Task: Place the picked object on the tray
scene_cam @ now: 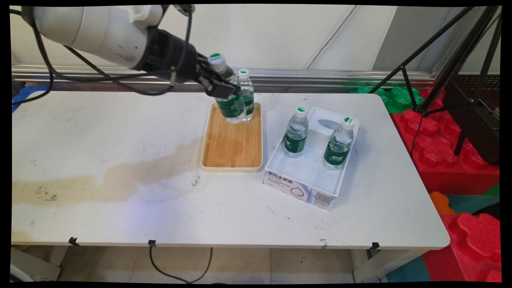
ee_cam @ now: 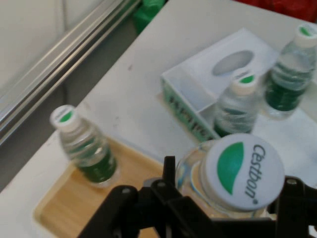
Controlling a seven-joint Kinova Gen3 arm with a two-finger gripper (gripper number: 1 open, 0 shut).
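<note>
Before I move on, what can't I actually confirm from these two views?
- How high the held bottle hangs above the wooden tray: main view, its base overlaps the bottle behind.
- Gripper fingertip contact: hand view, cap and linkage cover it.
- Small print on the white box: too small.

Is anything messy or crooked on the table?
Yes. The bottle clamped in the gripper leans over the wooden tray, while the other bottle on the tray stands upright. A brownish shadow streaks across the table to the left of the tray.
</note>
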